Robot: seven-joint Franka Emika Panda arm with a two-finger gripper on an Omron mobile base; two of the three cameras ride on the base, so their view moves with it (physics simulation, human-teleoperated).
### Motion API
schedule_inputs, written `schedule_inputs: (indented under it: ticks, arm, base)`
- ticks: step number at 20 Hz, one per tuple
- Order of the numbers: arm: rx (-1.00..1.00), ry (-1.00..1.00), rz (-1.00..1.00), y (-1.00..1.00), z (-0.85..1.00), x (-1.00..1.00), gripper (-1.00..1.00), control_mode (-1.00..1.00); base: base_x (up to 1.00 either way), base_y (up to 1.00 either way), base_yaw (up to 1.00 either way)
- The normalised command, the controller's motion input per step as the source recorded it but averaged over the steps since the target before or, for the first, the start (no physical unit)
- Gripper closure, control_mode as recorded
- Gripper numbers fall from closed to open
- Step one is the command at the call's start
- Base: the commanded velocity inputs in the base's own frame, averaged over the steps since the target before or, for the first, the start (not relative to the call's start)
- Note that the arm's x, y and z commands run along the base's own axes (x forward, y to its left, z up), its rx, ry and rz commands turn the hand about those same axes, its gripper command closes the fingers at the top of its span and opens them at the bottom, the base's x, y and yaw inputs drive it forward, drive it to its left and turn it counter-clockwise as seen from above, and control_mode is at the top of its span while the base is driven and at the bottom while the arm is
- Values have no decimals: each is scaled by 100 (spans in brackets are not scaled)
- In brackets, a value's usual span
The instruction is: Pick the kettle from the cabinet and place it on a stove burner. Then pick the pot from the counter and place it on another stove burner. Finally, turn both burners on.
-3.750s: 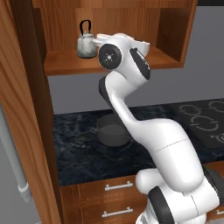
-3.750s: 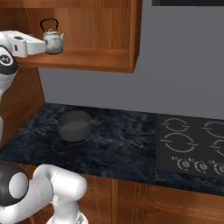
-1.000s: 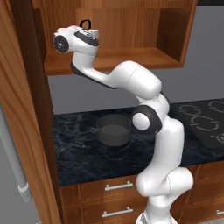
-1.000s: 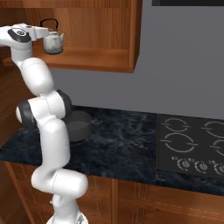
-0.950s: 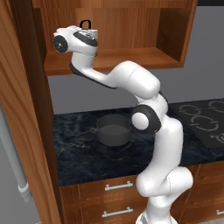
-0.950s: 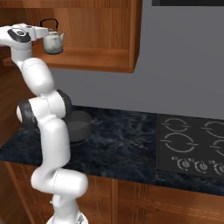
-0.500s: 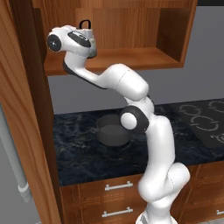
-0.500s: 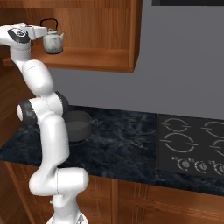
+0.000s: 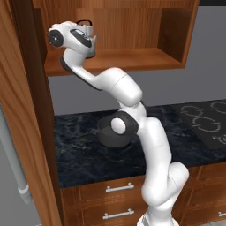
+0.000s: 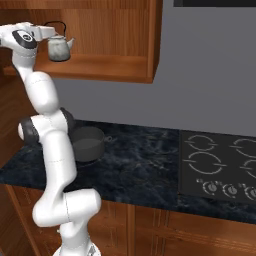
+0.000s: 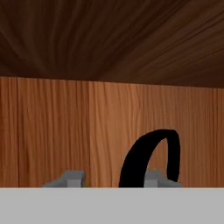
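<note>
A: Where is the kettle (image 10: pixel 59 46) sitting?

B: On the shelf of the open wooden cabinet (image 10: pixel 115 45), at its left end, upright, spout towards the right in the right base view; the hand is level with it and right up against its left side there

A: And the gripper (image 11: pixel 107 178) relative to it?

B: In the hand view the two grey fingertips (image 11: pixel 70 179) poke up at the bottom edge; the kettle's black arched handle (image 11: pixel 151 157) rises between them, well over towards the right tip, which sits just at the foot of the arch; the left tip stands apart from the handle with bare cabinet back wall showing in the gap

A: So are the jaws clamped on the handle?

B: I cannot tell; they stand part-way apart with the handle between them, yet only the right tip looks close to it, and whether either pad actually presses on it is hidden at the bottom edge

A: Anything from the left base view?

B: The hand covers most of the kettle there; just the top of the black handle shows above the white wrist

A: And the rest of the task's things?

B: The pot (image 10: pixel 88 143) sits on the dark marble counter (image 10: pixel 140 165), partly behind the arm's elbow; the black cooktop (image 10: pixel 220 167) with its ring burners lies well to the right of it, bare
</note>
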Motion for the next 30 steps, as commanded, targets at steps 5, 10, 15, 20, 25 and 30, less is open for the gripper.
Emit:
schedule_inputs:
  ticks: [5,10,15,20,25,30]
  arm:
    - [0,0,0,1,0,11,100,-100]
    - [0,0,0,0,0,2,100,-100]
    - [0,0,0,0,0,0,100,-100]
    - [0,-1,0,0,0,-3,100,-100]
    - [0,0,-2,0,-3,-7,100,-100]
    - [1,0,-1,0,-2,-3,100,-100]
  base:
    - [0,0,0]
    - [0,0,0]
    - [0,0,0]
    - [0,0,0]
    - [0,0,0]
    - [0,0,0]
